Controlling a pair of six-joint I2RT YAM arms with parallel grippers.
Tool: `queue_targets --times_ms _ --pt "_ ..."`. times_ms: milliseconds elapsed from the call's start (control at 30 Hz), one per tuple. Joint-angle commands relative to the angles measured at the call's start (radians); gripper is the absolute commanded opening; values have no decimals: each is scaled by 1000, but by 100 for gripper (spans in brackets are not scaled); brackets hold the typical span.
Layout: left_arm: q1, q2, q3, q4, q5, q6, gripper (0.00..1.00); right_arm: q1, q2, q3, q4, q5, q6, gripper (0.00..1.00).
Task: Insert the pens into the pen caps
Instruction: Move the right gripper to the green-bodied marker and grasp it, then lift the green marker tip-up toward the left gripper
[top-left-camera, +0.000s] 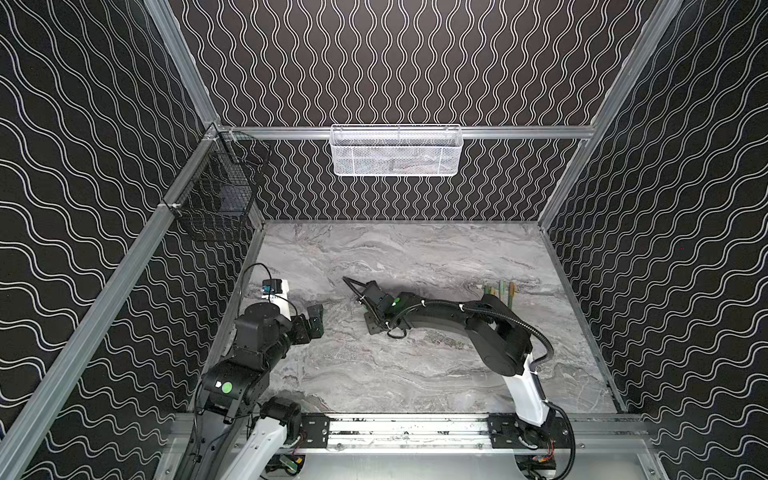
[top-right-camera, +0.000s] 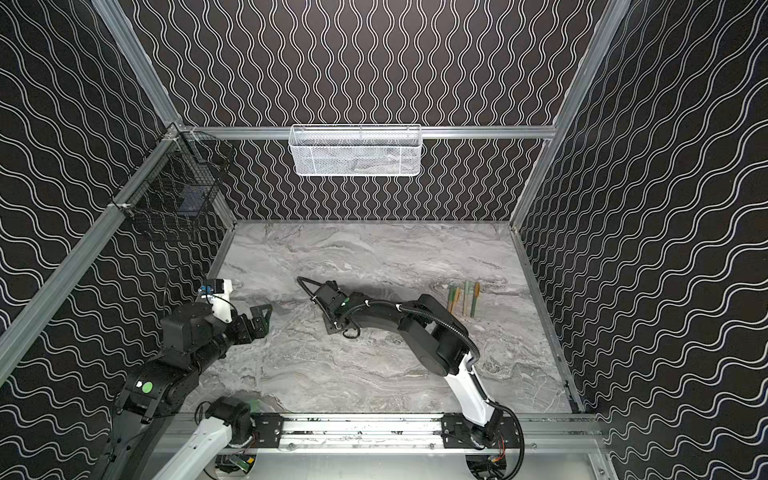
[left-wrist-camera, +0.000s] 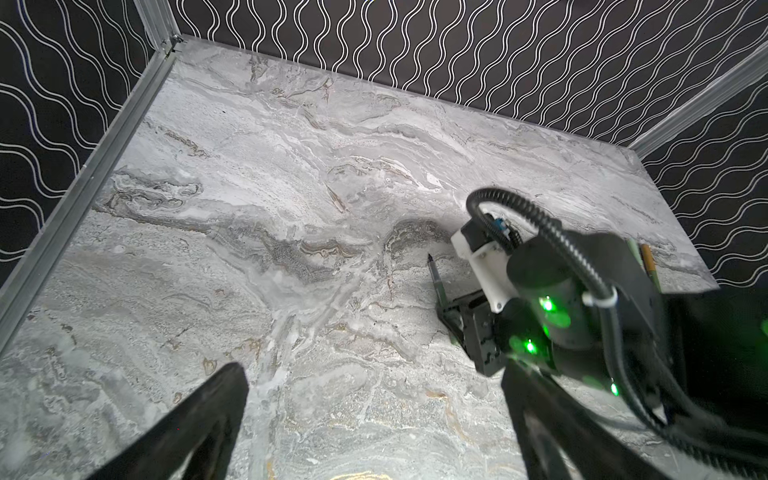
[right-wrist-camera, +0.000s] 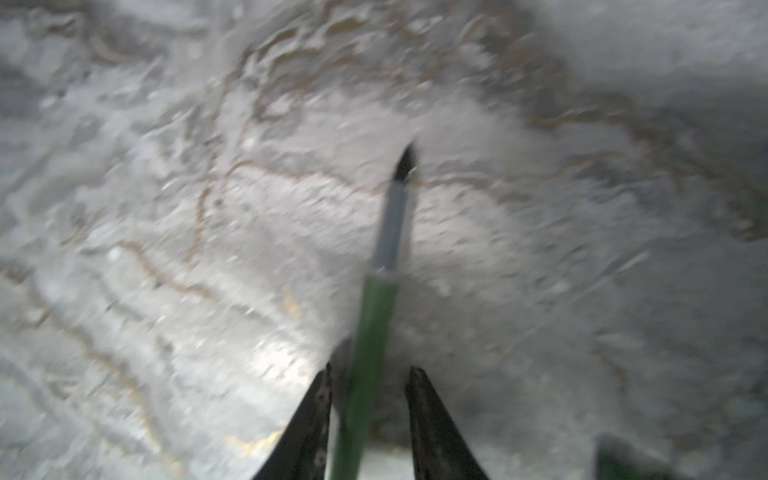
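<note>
One green pen (right-wrist-camera: 374, 316) was what everything turned on. It sat between the jaws of the right gripper (right-wrist-camera: 371, 368), which stood narrow around the barrel. That wrist view was so smeared I honestly couldn't tell if they were clamping it or just flanking it. The pen's long axis ran straight out ahead of the jaws, dark tapered tip leading, away from the wrist. All of that was roughly mid-bench (top-left-camera: 415, 257), a bit toward the left edge.

The left gripper (left-wrist-camera: 372, 370) hung near the left edge, jaws spread wide with nothing in them. It was the free arm.

Most of the other pens and caps (top-right-camera: 463, 297) lay bunched close to the right edge, too small to sort out. My read: any cap was well apart from the left arm, over on the right arm's side.
</note>
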Motion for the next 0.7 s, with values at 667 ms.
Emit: queue_targets --times_ms 667 --pt "25 -1 -12 60 108 24 99 -82 157 229 -255 -135 -135 8"
